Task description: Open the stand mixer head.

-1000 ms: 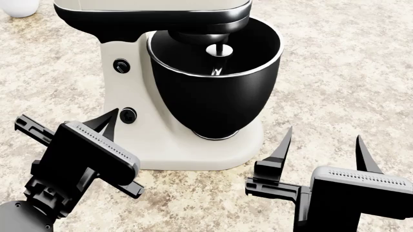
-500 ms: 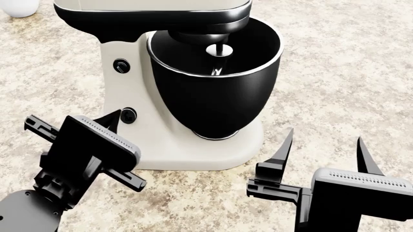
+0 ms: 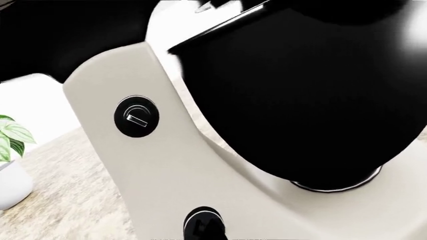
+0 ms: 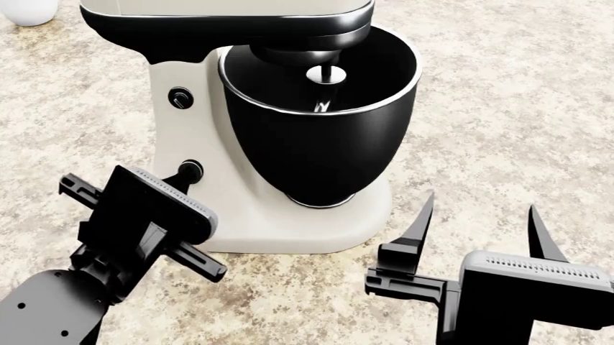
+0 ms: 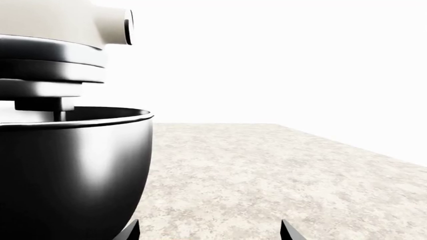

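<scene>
1. Stand mixer head [image 4: 226,18] lowered, lying level across the top of the head view, its black underside sitting over the black bowl [image 4: 321,122], cream shell above.
2. Same head seen from the right wrist view [image 5: 60,22] as a cream nose over stacked black and silver rings, just above the bowl rim [image 5: 73,120].
3. Cream column [image 4: 182,129] upright behind and beside the bowl, carrying an upper knob [image 4: 180,98] and a lower knob [image 4: 191,171].
4. Left end effector [image 4: 177,180] close against the column near the lower knob, fingers mostly hidden behind its own body; cannot tell whether spread or clenched.
5. From the left wrist view, upper knob [image 3: 136,116] and lower knob [image 3: 203,225] both close, bowl [image 3: 300,100] filling much of the picture, a small potted plant [image 3: 10,160] off to one side.
6. Right end effector [image 4: 475,223] released, two pointed fingers spread well apart, grasping nothing, near the front of the mixer base [image 4: 287,230] but apart from it.
7. Speckled stone surface [image 4: 499,129] under everything.
</scene>
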Tool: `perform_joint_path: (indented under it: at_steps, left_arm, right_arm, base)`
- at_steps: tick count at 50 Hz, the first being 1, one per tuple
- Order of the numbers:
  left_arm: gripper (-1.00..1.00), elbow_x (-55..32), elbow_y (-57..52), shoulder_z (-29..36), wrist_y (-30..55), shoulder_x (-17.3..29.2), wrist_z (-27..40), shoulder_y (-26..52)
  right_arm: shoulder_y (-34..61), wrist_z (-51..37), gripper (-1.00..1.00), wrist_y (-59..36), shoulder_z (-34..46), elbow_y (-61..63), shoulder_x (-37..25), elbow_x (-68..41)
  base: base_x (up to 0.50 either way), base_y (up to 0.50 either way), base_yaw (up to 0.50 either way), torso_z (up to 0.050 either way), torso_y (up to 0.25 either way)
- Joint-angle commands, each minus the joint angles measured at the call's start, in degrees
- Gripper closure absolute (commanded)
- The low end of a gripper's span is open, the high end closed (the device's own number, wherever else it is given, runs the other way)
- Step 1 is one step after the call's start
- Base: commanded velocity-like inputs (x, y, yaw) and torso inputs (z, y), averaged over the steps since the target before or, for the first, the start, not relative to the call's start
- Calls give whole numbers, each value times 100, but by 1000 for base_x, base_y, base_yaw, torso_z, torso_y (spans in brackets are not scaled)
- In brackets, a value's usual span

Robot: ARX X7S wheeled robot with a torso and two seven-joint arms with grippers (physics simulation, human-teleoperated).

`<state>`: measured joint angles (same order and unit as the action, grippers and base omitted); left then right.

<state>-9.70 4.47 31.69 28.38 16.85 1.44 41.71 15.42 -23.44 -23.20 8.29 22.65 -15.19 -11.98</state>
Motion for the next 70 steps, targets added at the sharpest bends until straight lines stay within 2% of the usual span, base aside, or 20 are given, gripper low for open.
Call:
perform_joint_path:
  at_steps: [1,26,30,36,40,41,44,52,62,70]
  left_arm:
    - [100,77,977,-206,-529,-233,-170,266]
    - [100,-83,2061,-222,-924,-520,-346,541]
    - [100,-183,524,-259,-346,-184,-130,1]
    - [100,-585,-1124,-680,220,164,253,-774]
    - [100,-869,-1890,-1054,356,221,571,-1282]
    - [100,-798,-2137,-1157,80,206,749,-1535]
    - [100,-796,-2675,-1221,-25,245,944,-1937]
    - [100,-688,-3096,-1345,-321,235,1275,-2403]
    - [100,-226,-3055,-1339,-1095,250,1552,-2855]
    - [100,-226,-3058,-1413,-1412,204,1658,-3088]
  right_arm:
    - [20,87,-100,-177,-154,121,108,-22]
    - [30,68,-100,-154,-149,92,26,-85]
    - [17,57,-100,-98,-134,42,36,-75]
    - [16,43,-100,-114,-111,82,29,-87]
    - [10,35,-100,-105,-80,91,33,-85]
    - [-2,48,-100,-100,-44,89,36,-81]
    - [-9,50,-100,-74,8,62,41,-57]
    - [9,63,-100,37,84,-72,64,-37]
    - [3,66,-100,57,209,-102,74,-10]
    - [-39,25,-100,0,266,25,52,3]
  base:
    - [0,0,0,0,0]
    - [0,0,0,0,0]
    - [0,0,0,0,0]
    - [0,0,0,0,0]
    - [0,0,0,0,0]
    - [0,0,0,0,0]
    - [0,0,0,0,0]
    - [0,0,0,0,0]
    - [0,0,0,0,0]
    - [0,0,0,0,0]
